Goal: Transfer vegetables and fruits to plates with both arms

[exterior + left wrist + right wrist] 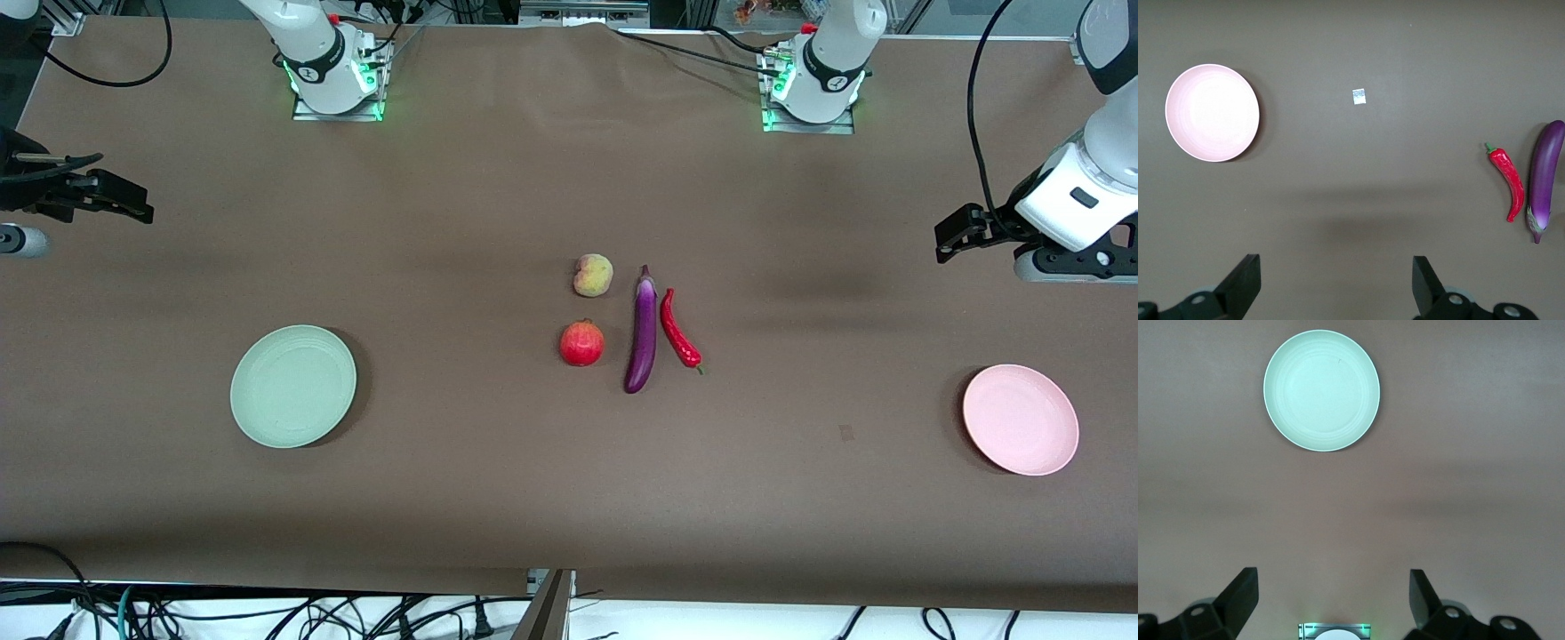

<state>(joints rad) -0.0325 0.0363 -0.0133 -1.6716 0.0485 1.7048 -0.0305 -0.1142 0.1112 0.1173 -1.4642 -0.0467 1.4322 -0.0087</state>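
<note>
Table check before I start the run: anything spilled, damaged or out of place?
Nothing spilled or damaged. One oddity: a small pale square scrap lies on the table, between the chili pepper and the pink plate.

White jointed arms [1098,169], dark grey joints, black cables, green-lit bases [338,89].

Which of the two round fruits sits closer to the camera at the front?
The red pomegranate. It lies lower in the front view than the yellow-pink peach, so it is nearer to the camera.
</note>
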